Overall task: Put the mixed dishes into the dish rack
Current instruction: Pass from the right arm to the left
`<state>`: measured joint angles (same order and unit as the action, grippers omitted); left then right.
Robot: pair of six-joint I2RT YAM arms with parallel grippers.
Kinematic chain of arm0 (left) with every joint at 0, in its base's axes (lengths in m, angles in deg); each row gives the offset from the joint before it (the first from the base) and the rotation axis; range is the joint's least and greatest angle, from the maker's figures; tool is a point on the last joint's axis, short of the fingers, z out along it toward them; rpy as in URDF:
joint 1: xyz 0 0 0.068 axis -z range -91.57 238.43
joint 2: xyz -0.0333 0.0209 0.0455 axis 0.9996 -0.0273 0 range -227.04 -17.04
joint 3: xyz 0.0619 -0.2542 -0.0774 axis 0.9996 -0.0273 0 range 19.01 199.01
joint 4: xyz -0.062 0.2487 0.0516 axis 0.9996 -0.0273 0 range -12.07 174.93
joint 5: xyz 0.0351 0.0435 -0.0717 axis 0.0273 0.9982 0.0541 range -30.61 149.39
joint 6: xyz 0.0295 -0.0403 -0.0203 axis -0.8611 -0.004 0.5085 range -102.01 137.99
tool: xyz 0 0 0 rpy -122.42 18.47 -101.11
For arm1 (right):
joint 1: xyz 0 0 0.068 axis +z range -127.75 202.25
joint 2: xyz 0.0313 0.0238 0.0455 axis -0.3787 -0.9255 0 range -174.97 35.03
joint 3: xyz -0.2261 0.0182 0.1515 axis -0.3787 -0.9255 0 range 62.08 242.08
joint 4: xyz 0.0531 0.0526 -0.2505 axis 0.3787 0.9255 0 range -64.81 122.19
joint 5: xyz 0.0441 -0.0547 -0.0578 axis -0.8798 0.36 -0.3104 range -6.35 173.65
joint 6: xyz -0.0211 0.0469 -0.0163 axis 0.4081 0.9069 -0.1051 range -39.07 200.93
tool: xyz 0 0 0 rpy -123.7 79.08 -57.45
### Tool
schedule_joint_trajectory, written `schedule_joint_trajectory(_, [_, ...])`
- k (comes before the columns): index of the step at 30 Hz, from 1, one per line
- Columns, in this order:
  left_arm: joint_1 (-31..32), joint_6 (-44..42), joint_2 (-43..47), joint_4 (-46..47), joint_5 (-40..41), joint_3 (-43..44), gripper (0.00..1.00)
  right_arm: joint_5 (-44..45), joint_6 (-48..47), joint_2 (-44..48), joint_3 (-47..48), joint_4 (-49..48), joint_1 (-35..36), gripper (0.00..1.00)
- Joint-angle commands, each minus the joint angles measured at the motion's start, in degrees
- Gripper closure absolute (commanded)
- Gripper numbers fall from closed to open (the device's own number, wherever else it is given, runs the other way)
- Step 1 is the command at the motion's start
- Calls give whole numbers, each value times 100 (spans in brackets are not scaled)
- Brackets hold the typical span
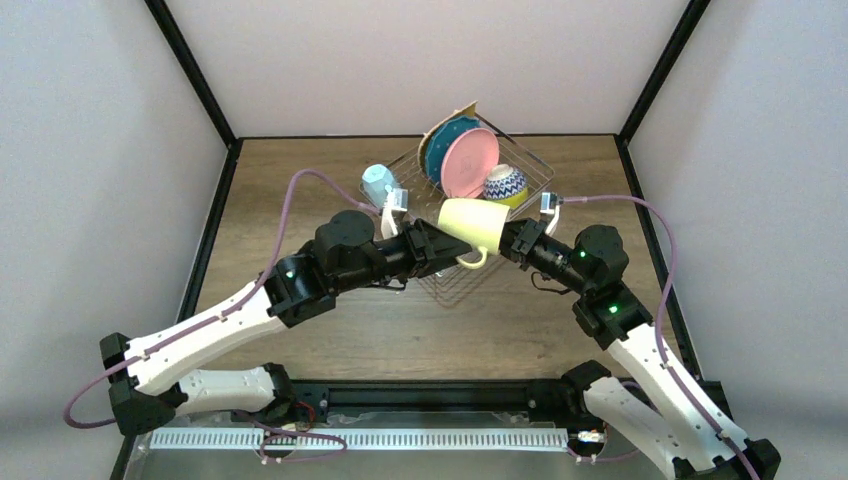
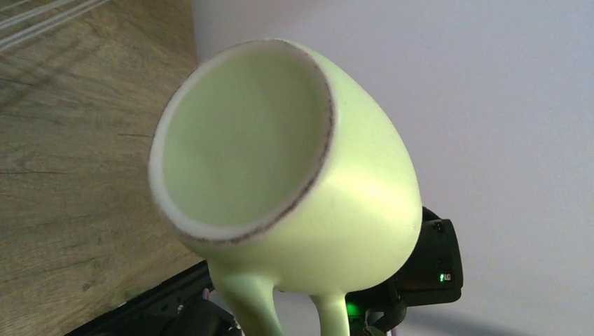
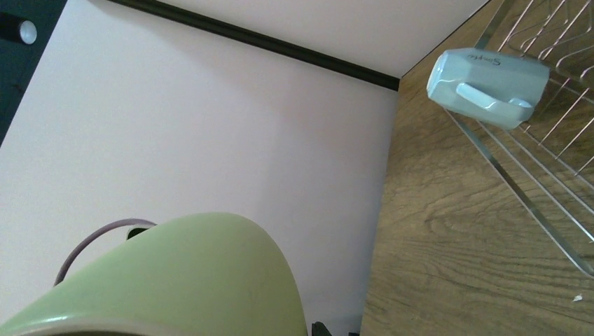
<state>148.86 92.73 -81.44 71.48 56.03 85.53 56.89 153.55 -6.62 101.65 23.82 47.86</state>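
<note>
- Loading was judged mostly done: five of the six dishes were seen inside the dish rack [image 1: 545, 178].
- The tan woven-look plate [image 1: 466, 110], the teal dotted plate [image 1: 445, 140] and the pink round plate [image 1: 470, 162] were stood on edge, one against the next, at the rack's far end.
- The lime-inside blue-and-white patterned bowl [image 1: 505, 184] was set inside the rack, just beside the pink plate, towards the rack's right side.
- The light-blue mug [image 1: 378, 184] was seen in the rack, lying on its side on the rack's far-left rim.
- The pale yellow-green mug [image 1: 472, 224] was held in the air above the rack's near end, tipped over, with its mouth turned to the rack's right and its handle hanging down.
- The right gripper [image 1: 512, 240] was clamped on that mug from the rack's right side; the contact itself was hidden by the mug.
- The left gripper [image 1: 432, 243] was closed on the mug's handle over the rack's near-left edge, close to the mug's base.
- One step was judged left: the held mug was to be lowered into the rack's bare near part.
</note>
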Motion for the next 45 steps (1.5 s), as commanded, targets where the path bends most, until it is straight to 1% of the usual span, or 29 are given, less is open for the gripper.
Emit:
schedule_joint_trajectory(1, [-21,-66,-132,316,-314,-16,0,-332,207,31,288,-626,19,99])
schedule_joint_trajectory(9, [-22,11,-234,628,-441,-55,0,-637,398,-71,180,-923,23,99])
schedule_joint_trajectory(21, [-22,132,-454,1067,-643,-130,1,-816,550,-74,-17,-1169,26,99])
schedule_joint_trajectory(26, [-26,183,-548,1221,-678,-138,4,-860,578,-65,-100,-1226,23,99])
schedule_joint_trajectory(34, [-20,289,-736,1643,-817,-146,18,-904,615,-36,-241,-1278,22,99])
schedule_joint_trajectory(39, [-24,359,-823,1896,-909,-161,31,-924,621,-21,-321,-1305,19,99])
schedule_joint_trajectory(41, [-22,360,-858,1960,-937,-161,40,-922,622,-19,-342,-1305,23,99])
schedule_joint_trajectory(43, [-27,345,-874,1975,-939,-165,51,-911,603,-11,-354,-1284,23,99])
schedule_joint_trajectory(45, [-22,319,-874,1964,-924,-164,61,-908,583,-8,-369,-1279,23,99])
